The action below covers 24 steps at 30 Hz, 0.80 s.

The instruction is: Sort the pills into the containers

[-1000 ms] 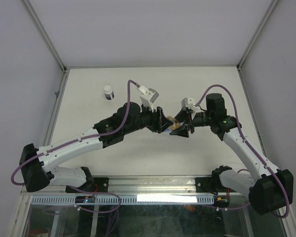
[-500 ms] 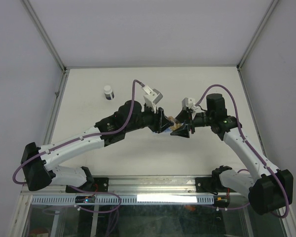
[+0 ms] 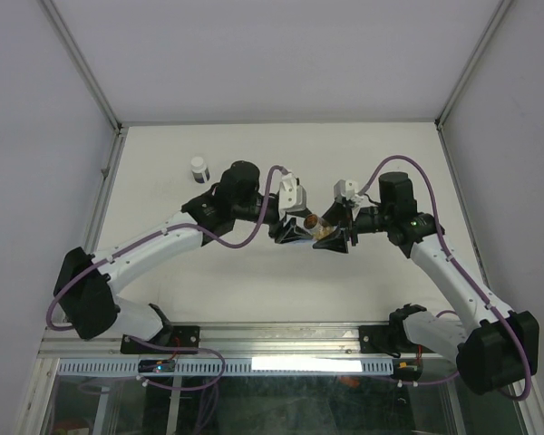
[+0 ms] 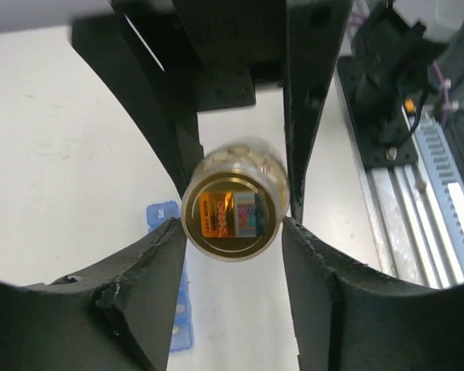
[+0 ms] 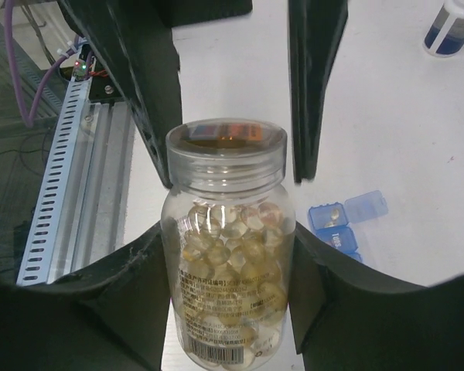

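Around the body of the clear round plastic bottle (image 5: 228,309), held off the pale table (image 5: 402,139), the right gripper (image 5: 228,232) has its black fingers closed and gripping it, and the small amber pills (image 5: 232,255) sit packed inside that bottle. At the bottle's clear screw cap (image 4: 232,212) the left gripper (image 4: 232,224) straddles the rim, one black finger close on either side, but I cannot tell whether they clamp it. Below the bottle, on the table, lies the narrow translucent blue plastic pill-organiser strip (image 5: 346,220), with some small lids flipped open.
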Motion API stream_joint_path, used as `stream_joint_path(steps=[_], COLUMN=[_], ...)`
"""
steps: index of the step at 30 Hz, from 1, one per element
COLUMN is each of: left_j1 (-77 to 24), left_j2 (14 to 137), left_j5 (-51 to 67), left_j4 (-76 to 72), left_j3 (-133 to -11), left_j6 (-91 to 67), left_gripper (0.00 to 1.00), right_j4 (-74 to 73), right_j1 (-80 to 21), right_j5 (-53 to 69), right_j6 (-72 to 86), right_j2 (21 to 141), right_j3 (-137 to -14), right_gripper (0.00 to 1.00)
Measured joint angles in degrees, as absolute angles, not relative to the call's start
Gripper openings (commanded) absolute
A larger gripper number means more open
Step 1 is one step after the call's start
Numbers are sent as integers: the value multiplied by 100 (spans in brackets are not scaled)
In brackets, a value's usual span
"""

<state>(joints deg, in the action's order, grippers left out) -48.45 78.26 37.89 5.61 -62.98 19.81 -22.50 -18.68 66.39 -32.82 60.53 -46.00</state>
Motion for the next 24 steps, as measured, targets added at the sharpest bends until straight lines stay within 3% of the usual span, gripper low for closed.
stream_joint_path(steps=[3,8,13,18,24], left_j1=[-4709,-4670,-4641,-4637,-4639], left_j2=[8329,8790,8187,7094,6134], left_j5=[4270,4364,4233,4119,3332], left_j4=[985,1396,908,-148,-1564], left_j3=[-6532,-6611,-6141,-5092,-3903], left_j6=[2493,2711,2611,1968,43], left_gripper=[64,89,99,99,99], right_j4=[-2110,-2012,-1988,-1973,-1955], right_j1=[-1868,-1868,-1868,-1868,-1868], right_j5=[6678,6692,6698,6711,6713], right_j6=[-3247,-3240,-3238,-3238,-3238], right_j2=[6045,6042,6042,6042,6042], right_j3=[-4600,-4600,-4600,-4600,-4600], right_gripper=[0,0,0,0,0])
